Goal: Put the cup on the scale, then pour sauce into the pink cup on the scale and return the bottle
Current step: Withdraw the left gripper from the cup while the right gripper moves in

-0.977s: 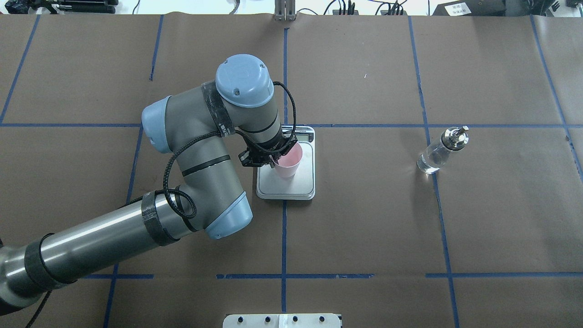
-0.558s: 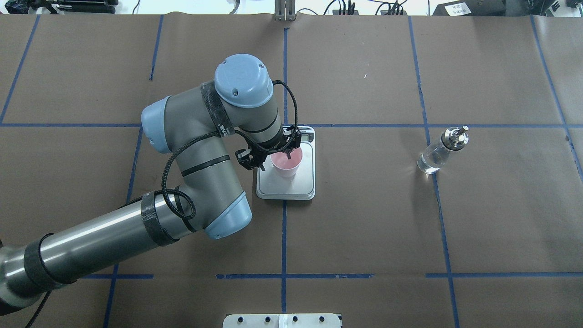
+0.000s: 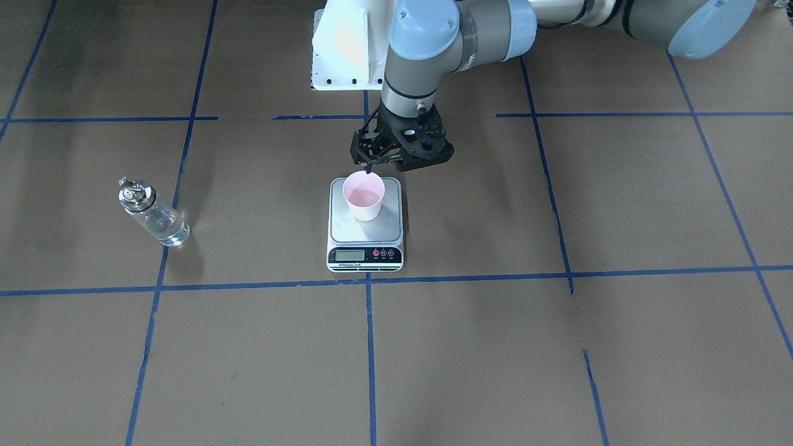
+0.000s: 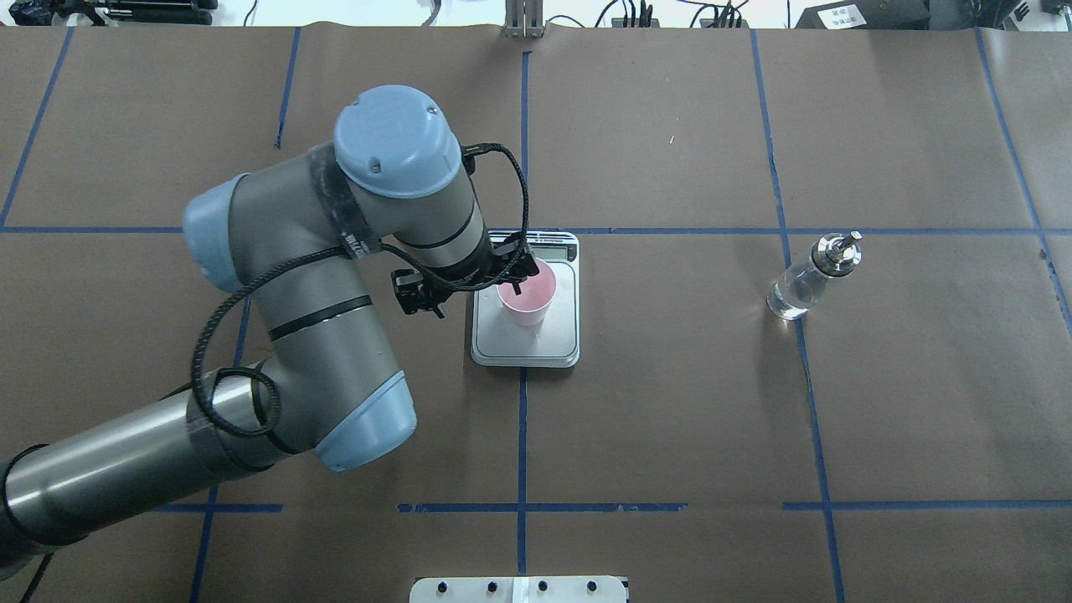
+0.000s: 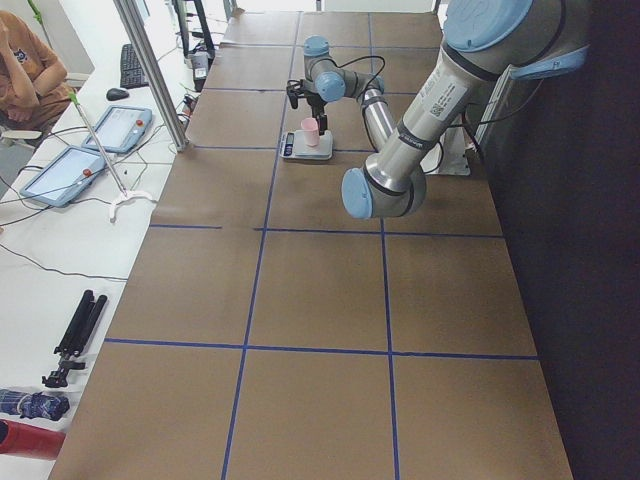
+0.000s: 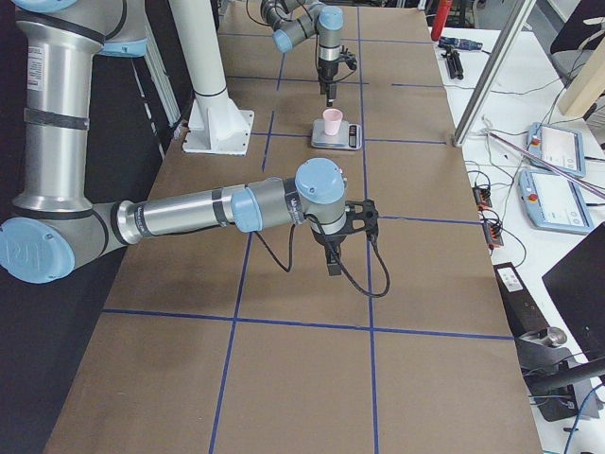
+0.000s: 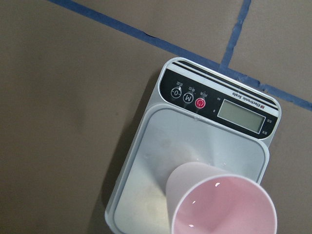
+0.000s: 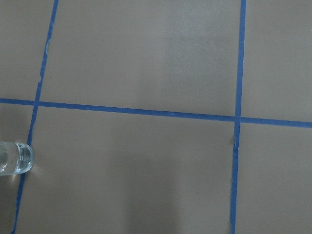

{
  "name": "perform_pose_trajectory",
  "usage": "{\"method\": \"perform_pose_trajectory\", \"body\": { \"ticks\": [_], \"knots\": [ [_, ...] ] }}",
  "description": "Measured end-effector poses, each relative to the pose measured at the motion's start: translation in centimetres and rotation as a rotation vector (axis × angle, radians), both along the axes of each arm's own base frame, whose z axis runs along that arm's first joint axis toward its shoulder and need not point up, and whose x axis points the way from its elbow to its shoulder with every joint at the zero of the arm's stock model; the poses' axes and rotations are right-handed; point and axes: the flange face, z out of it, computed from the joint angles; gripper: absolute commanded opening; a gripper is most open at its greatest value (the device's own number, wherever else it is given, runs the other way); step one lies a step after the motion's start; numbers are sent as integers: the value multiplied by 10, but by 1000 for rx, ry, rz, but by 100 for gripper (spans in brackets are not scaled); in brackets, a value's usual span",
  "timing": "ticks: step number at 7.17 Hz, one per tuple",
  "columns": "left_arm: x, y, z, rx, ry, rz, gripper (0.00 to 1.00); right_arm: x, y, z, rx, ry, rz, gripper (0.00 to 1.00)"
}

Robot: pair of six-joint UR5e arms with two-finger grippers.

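The pink cup [image 4: 526,294] stands upright on the scale [image 4: 561,339], also in the front view [image 3: 364,196] and the left wrist view [image 7: 222,204]. It looks empty. My left gripper [image 4: 466,286] is open and empty, raised above the cup's left side, with one fingertip [image 3: 370,166] over the rim. The glass bottle [image 4: 806,282] with clear sauce stands on the table to the right, away from the scale [image 3: 365,232]. Its base shows in the right wrist view [image 8: 15,158]. My right gripper [image 6: 335,253] points down at the table; it is open.
Brown paper with blue tape lines [image 4: 521,419] covers the table. The scale's display and buttons [image 7: 214,105] face away from the robot. A white mounting plate [image 3: 344,49] sits at the robot's base. An operator's table with tablets [image 5: 90,150] lies beyond the far edge.
My left gripper has let go of the cup, opened, and moved up and to the left. The cup stays upright on the scale. The bottle has not moved.
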Motion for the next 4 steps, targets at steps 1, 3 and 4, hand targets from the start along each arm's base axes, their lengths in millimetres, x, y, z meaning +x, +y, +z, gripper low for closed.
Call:
{"method": "perform_pose_trajectory", "body": {
  "ticks": [1,3,4],
  "knots": [
    [-28,6,6,50,5,20,100,-1,11,-14,-20,-10,31,100],
    [-82,5,25,138,7,34,100,-25,38,-64,-89,-37,96,100],
    [-107,2,35,181,-3,43,100,-51,49,-95,-120,-39,116,100]
  ]
}}
